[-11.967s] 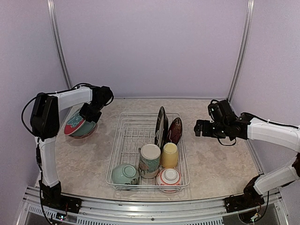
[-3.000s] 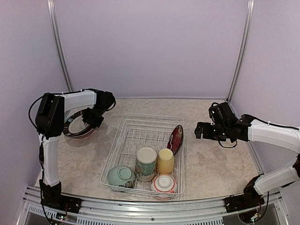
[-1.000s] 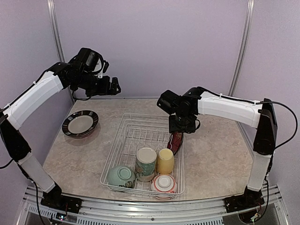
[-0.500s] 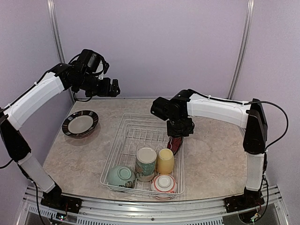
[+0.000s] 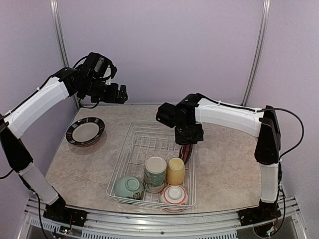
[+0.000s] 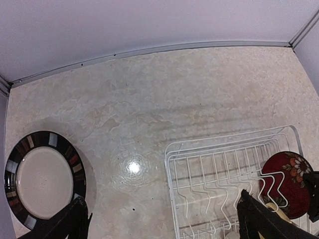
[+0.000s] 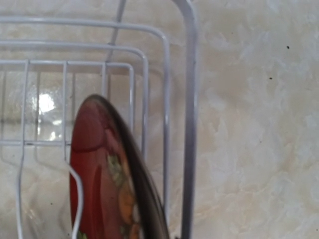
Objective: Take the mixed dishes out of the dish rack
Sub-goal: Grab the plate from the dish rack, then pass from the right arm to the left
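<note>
The white wire dish rack (image 5: 130, 158) sits mid-table. A red floral plate (image 5: 185, 152) stands on edge in its right-hand slots. At the near end are a tall green patterned mug (image 5: 155, 173), a yellow cup (image 5: 175, 171), a pale-green bowl (image 5: 127, 187) and a red-and-white bowl (image 5: 174, 195). My right gripper (image 5: 188, 141) is down on the red plate's top rim and shut on it. In the right wrist view the red plate (image 7: 97, 174) fills the lower left beside a wire of the rack (image 7: 190, 124); my fingers are out of frame. My left gripper (image 5: 116, 93) hangs open, high over the table's back left.
A dark-rimmed plate (image 5: 85, 132) lies flat on the table left of the rack, and the same plate (image 6: 42, 179) shows at the left edge of the left wrist view. Purple walls close in the back and both sides. The rack's far corner (image 6: 172, 164) lies under my left gripper (image 6: 162, 224).
My right arm has shifted a little left over the red floral plate, and its jaws have closed on the rim. The left arm has risen and moved sideways, and its jaws have opened.
</note>
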